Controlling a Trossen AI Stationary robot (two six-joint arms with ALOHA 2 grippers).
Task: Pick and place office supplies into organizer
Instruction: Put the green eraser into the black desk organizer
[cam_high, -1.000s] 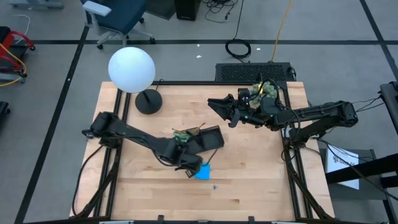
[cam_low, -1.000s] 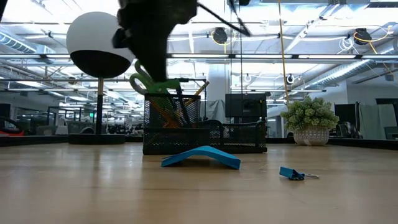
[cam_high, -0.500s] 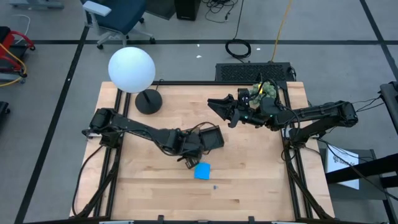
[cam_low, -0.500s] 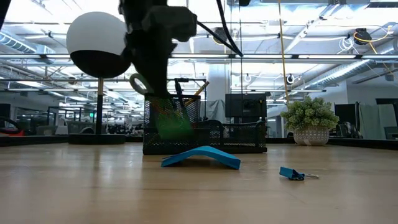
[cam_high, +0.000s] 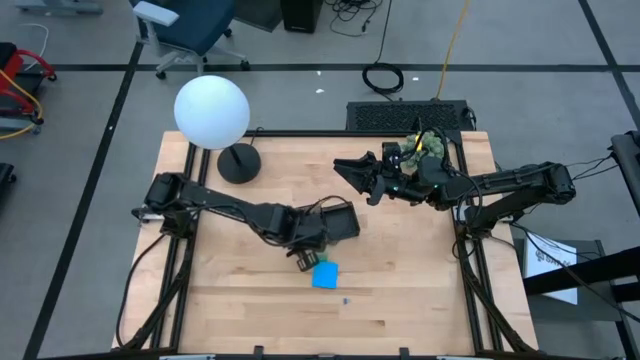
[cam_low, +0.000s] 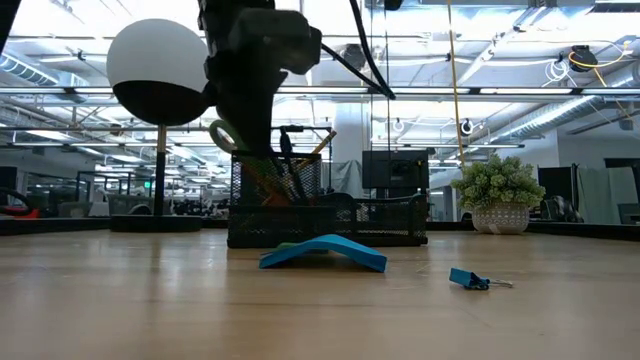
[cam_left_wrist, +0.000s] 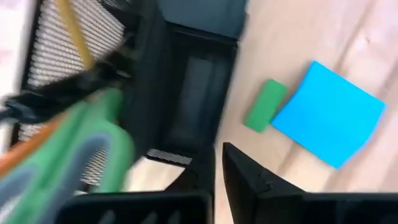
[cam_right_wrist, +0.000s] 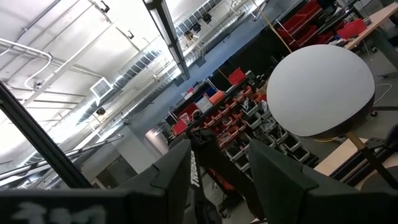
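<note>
- Scissors (cam_low: 232, 136), green-handled, now stand in the organizer (cam_high: 335, 222) mid-table; a second ago they already stood there
- Left gripper's jaws look nearly closed, seemingly empty
- Note pad (cam_high: 325, 274) still lies toward the table's front edge
- Right gripper (cam_high: 352, 174) waits, part open, empty

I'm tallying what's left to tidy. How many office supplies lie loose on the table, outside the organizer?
3: the blue note pad in front of the organizer, a green piece beside the pad, and a small blue clip nearer the front edge. The left arm may hide more.
</note>
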